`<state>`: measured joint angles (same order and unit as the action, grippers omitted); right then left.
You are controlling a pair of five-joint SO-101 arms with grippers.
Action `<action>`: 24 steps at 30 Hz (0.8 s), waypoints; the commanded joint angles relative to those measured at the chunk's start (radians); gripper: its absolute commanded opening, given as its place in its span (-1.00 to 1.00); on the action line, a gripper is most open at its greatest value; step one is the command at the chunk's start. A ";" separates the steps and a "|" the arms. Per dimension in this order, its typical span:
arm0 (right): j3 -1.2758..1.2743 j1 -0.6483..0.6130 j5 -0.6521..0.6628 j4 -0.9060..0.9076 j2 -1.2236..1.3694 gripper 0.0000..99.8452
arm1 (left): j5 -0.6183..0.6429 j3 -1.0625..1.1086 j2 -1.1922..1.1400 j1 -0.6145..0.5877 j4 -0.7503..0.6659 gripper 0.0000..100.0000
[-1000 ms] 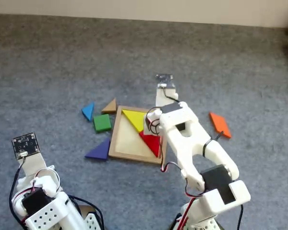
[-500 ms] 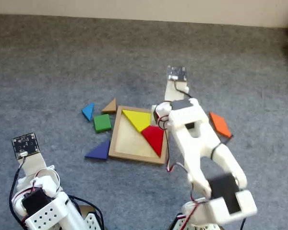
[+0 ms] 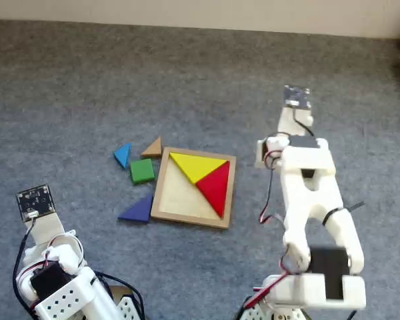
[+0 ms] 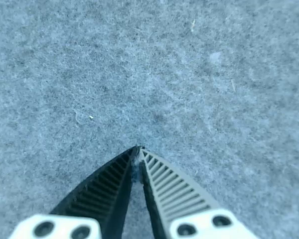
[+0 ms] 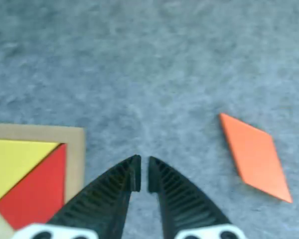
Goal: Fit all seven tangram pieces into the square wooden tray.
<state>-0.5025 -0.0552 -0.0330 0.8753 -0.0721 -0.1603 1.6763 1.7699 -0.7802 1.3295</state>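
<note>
The square wooden tray (image 3: 165,193) lies mid-table with a yellow triangle (image 3: 197,165) and a red triangle (image 3: 215,187) flat inside it, edge to edge in its right half. A small blue triangle (image 3: 123,155), a brown triangle (image 3: 153,148), a green square (image 3: 142,171) and a purple triangle (image 3: 139,209) lie on the carpet left of the tray. My right gripper (image 5: 141,175) is slightly open and empty over bare carpet, between the tray's corner (image 5: 75,149) and the orange parallelogram (image 5: 254,157). My left gripper (image 4: 138,150) is shut and empty over bare carpet.
Grey carpet covers the whole table. The right arm (image 3: 310,193) stretches up the right side, just right of the tray. The left arm (image 3: 50,270) sits folded at the near left corner. A pale wall edge runs along the far side.
The right arm swung to the right, off the tray's right edge, uncovering the red triangle in the tray. In the high view it now hides the orange parallelogram. The left arm stayed still.
</note>
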 commanded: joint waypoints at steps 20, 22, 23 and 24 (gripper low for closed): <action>0.535 0.136 0.011 0.291 0.394 -0.42 | 0.000 0.021 0.061 -0.012 0.009 -0.98; 0.535 0.136 0.011 0.291 0.421 -0.42 | 0.000 0.021 0.062 -0.012 0.009 -0.98; 0.536 0.136 0.011 0.289 0.432 -0.42 | 0.000 0.021 0.062 -0.012 0.009 -0.98; 0.541 0.136 0.011 0.288 0.446 -0.42 | 0.000 0.021 0.062 -0.012 0.009 -0.98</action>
<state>-0.0253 0.0660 -0.0330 1.1623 0.3775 -0.1603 1.6763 1.7699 -0.7802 1.3295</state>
